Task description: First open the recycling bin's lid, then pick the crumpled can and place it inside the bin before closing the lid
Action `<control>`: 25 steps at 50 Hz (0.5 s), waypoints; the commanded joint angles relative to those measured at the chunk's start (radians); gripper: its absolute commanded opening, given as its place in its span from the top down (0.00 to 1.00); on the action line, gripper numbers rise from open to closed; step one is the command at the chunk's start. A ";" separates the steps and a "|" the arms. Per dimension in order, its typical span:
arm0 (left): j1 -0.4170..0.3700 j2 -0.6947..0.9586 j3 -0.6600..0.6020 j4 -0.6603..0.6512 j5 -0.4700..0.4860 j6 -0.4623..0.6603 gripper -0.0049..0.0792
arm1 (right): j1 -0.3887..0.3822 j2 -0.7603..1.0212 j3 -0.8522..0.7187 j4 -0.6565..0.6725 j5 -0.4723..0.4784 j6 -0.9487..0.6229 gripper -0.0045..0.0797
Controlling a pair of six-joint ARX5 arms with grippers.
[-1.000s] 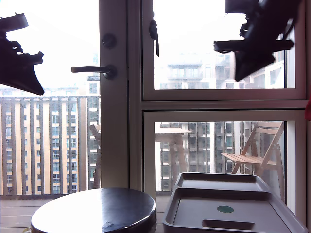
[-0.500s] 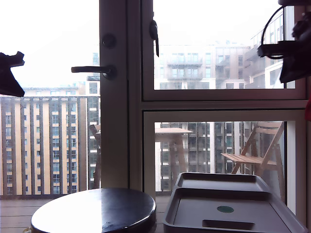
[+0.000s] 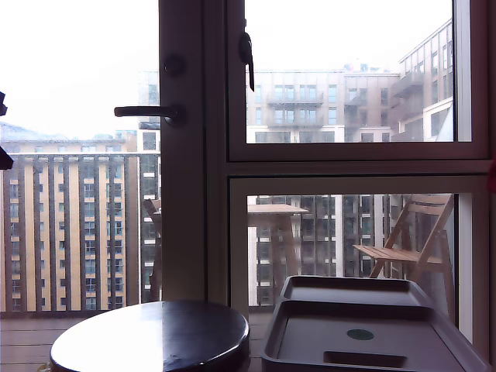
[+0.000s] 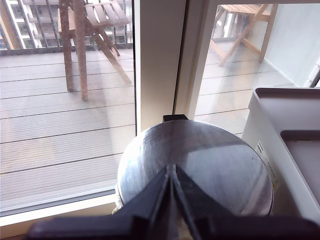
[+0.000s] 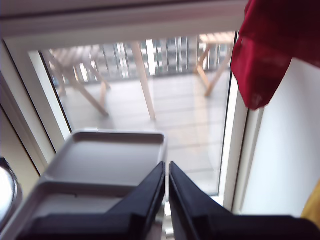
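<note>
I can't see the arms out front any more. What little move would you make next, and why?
Probably none, just keep both arms back. The lid lies flat on the bin, so the job looks finished. My second gripper hangs above the bin with its jaws shut, while my first gripper, also shut, hangs over the round table. No can shows in any view.

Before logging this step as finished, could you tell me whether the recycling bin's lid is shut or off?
Shut, apparently: the lid lies flat on the recycling bin, green dot and slot handle facing up, with no gap visible at the rim.
</note>
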 commanded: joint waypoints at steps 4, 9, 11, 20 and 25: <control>-0.002 -0.110 -0.082 0.031 -0.015 -0.042 0.97 | 0.000 -0.080 -0.060 0.048 -0.003 0.004 0.96; -0.004 -0.219 -0.134 0.034 -0.055 -0.058 0.97 | 0.006 -0.148 -0.093 0.072 0.001 -0.001 0.96; -0.005 -0.265 -0.151 0.033 -0.065 -0.074 0.97 | 0.006 -0.175 -0.101 0.073 0.000 -0.014 0.96; -0.026 -0.446 -0.188 -0.006 -0.118 -0.073 0.97 | 0.010 -0.303 -0.150 0.084 -0.027 -0.054 0.96; -0.037 -0.527 -0.202 -0.050 -0.144 -0.065 0.97 | 0.021 -0.362 -0.188 0.064 -0.076 -0.081 0.96</control>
